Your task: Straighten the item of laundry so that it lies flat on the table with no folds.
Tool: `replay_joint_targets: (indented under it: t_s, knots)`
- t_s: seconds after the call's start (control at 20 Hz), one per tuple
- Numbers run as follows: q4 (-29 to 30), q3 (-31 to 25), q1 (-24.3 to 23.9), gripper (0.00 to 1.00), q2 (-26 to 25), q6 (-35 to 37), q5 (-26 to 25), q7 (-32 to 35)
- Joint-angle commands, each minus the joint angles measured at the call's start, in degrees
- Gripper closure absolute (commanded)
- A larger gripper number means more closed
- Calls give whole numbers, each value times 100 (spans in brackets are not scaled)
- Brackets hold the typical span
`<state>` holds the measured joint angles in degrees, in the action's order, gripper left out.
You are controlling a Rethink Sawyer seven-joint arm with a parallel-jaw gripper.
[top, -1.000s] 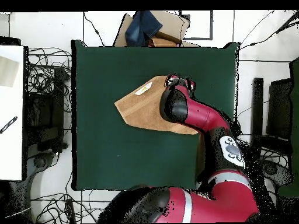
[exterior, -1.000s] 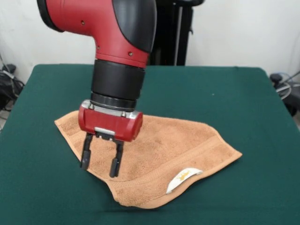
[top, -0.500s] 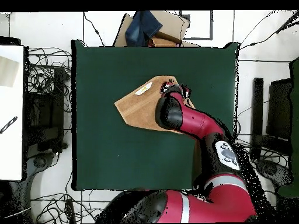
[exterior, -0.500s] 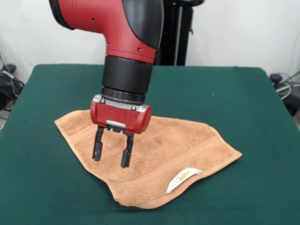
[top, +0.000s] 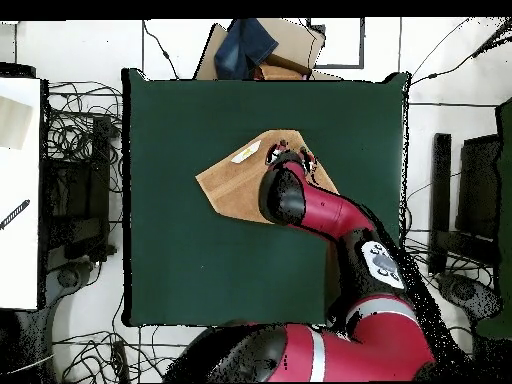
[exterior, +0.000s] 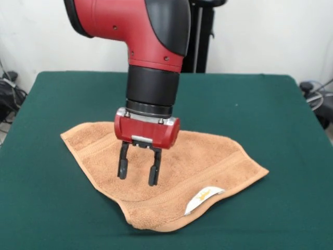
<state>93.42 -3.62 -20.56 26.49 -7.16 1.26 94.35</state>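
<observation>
The orange-tan towel (exterior: 177, 172) lies on the dark green table (exterior: 260, 114), with its near edge folded over and the white label with a yellow mark (exterior: 204, 199) showing at the front. In the overhead view the towel (top: 232, 180) lies at the table's middle, partly under the arm. My gripper (exterior: 138, 176) hangs open just over the towel's left-middle part, with nothing between its fingers. In the overhead view the gripper (top: 289, 153) sits over the towel's far edge.
A cardboard box with a dark blue cloth (top: 262, 45) stands beyond the table's far edge in the overhead view. Cables (top: 75, 140) and a white surface (top: 20, 190) lie to the left of the table (top: 190, 260).
My gripper has moved to the right in the front view, from the towel's left part towards its middle. It stays open. The towel has not moved.
</observation>
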Motion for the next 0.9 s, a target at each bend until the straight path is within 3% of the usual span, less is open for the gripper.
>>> replay_joint_targets:
  t_s: [0.05,0.2,0.45,0.9]
  knots:
    - [738,-472,29,0,-346,-943,-415,1400]
    - [788,-293,172,0,-549,-1954,-576,1581]
    - [762,-198,228,0,-653,-2748,-764,1441]
    - [963,-331,143,0,-427,-2442,-676,1207]
